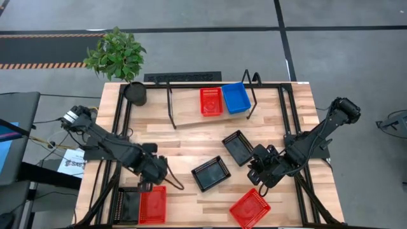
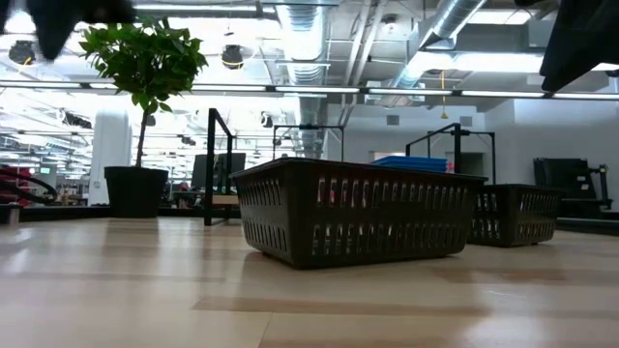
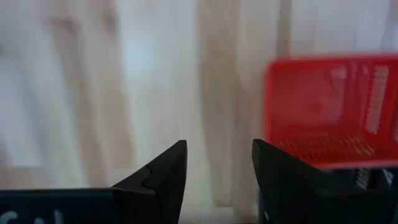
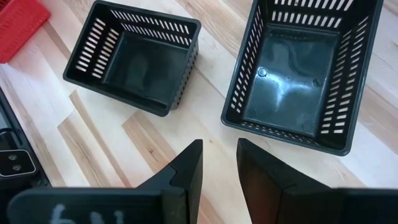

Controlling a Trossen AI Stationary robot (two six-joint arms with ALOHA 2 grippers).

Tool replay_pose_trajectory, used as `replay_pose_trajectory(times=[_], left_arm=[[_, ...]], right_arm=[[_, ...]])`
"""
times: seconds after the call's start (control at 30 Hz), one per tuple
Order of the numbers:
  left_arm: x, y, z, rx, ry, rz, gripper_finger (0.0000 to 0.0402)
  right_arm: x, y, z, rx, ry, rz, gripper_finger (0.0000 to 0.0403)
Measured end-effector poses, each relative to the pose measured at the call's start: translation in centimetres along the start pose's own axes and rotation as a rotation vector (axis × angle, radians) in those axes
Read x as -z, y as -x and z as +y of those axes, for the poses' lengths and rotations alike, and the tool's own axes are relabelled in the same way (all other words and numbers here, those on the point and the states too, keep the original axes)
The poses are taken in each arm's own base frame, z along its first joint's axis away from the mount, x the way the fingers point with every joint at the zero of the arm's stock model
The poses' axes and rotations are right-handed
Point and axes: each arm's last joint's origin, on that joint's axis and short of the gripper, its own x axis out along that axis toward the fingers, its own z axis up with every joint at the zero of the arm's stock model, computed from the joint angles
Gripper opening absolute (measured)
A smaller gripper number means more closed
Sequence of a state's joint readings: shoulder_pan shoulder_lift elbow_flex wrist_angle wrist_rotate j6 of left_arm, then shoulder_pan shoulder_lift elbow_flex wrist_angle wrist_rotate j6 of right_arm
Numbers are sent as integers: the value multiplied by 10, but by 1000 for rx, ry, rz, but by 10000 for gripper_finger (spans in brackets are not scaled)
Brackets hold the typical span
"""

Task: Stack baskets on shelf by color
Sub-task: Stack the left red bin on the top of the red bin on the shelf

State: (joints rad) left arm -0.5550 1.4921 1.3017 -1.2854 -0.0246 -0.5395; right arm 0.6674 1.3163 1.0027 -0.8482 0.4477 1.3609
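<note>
The shelf (image 1: 191,117) stands at the table's far side and carries a red basket (image 1: 211,102) beside a blue basket (image 1: 235,97). Two black baskets (image 1: 238,147) (image 1: 211,173) rest on their bottoms mid-table, and both show in the right wrist view (image 4: 305,68) (image 4: 134,56). A red basket (image 1: 250,208) sits at the near edge. Another red basket (image 1: 152,204) and a black one (image 1: 127,205) sit at the near left corner. My left gripper (image 1: 151,184) (image 3: 217,146) hovers open just beyond that red basket (image 3: 333,112). My right gripper (image 1: 255,168) (image 4: 219,143) is open, right of the black baskets.
A potted plant (image 1: 117,57) stands at the far left corner beside the shelf's black wire frame (image 1: 170,105). Bare wood lies between the shelf and the black baskets. In the low view the nearer black basket (image 2: 358,222) fills the middle.
</note>
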Motion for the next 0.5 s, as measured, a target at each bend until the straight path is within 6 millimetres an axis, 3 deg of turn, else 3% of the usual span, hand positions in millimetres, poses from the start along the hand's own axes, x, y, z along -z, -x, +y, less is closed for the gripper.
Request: replay_pose_trajectory(times=[0.2,0.5], left_arm=[[6,-45,-5,118,11,28,168],[13,-69,-14,170,-5,-7,168]], right_arm=[[0,0,1,-6,-3,0,122],[0,0,1,-8,-4,0,122]])
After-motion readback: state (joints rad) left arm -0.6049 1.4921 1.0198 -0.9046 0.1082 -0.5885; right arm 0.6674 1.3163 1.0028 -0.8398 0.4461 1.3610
